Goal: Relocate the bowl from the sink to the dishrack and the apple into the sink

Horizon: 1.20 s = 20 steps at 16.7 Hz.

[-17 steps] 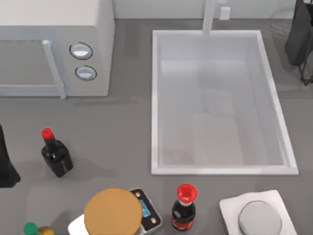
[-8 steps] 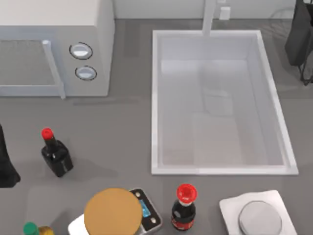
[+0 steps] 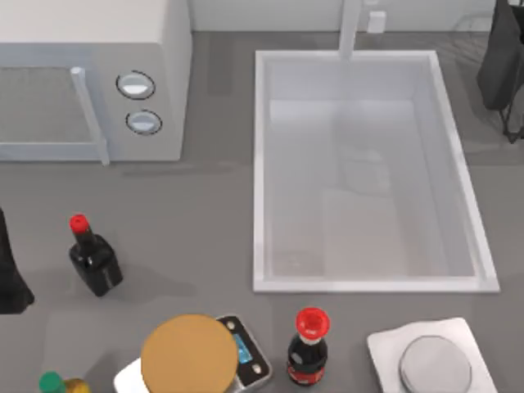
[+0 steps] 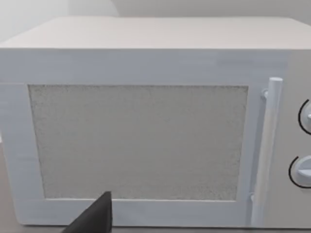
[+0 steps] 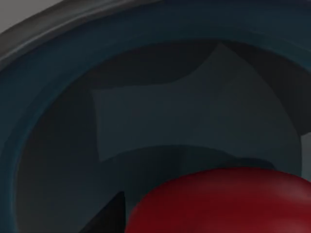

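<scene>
The microwave (image 3: 90, 78) occupies the upper left of the top view; its door and handle face the left wrist camera, with a dark finger (image 4: 95, 218) of the left gripper at the lower edge of that picture — whether that gripper is apart or together cannot be told. The sink (image 3: 260, 164), a white rectangular basin with a faucet post (image 3: 352, 29), spans the centre and right of the top view. The left arm (image 3: 10, 274) stands at the left edge, the right arm (image 3: 503, 61) at the upper right corner. Along the lower edge lie a tan disc (image 3: 188, 356) on a kitchen scale (image 3: 254, 356), a white scale with a grey plate (image 3: 434, 360), and a dark red-capped bottle; another stands farther up at the left. In the right wrist view the bowl (image 5: 63, 82) — blue, seen close from above — holds the apple (image 5: 228, 201) against its inner wall; the right gripper's state cannot be told.
</scene>
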Each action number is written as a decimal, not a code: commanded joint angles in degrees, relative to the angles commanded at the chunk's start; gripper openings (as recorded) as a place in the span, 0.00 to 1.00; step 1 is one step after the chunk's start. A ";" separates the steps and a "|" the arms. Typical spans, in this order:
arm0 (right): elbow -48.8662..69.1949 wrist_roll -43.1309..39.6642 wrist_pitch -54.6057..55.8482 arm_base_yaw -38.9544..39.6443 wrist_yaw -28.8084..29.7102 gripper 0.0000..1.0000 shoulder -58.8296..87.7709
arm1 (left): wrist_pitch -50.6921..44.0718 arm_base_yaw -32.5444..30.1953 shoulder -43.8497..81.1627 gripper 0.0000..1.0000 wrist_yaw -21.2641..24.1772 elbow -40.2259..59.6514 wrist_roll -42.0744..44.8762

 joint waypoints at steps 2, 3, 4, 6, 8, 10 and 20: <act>0.00 0.00 0.00 0.00 0.00 0.55 0.00 | 0.00 0.00 0.00 1.00 0.00 0.00 0.00; 0.00 0.00 0.00 0.00 0.00 0.47 0.00 | 0.00 0.00 0.00 1.00 0.00 0.00 0.00; 0.00 0.00 0.00 0.00 0.00 0.40 0.00 | 0.00 0.00 0.00 1.00 0.00 0.00 0.00; 0.00 0.00 0.00 0.00 0.00 0.25 0.00 | 0.00 0.00 0.00 1.00 0.00 0.00 0.00; 0.00 0.00 0.00 0.00 0.00 0.10 0.00 | 0.00 0.00 0.00 1.00 0.00 0.00 0.00; 0.00 0.00 0.00 0.00 0.00 0.00 0.00 | 0.00 0.00 0.00 1.00 0.00 0.00 0.00; 3.61 1.14 -4.64 0.22 1.85 0.00 -5.45 | 0.00 0.00 0.00 1.00 0.00 0.00 0.00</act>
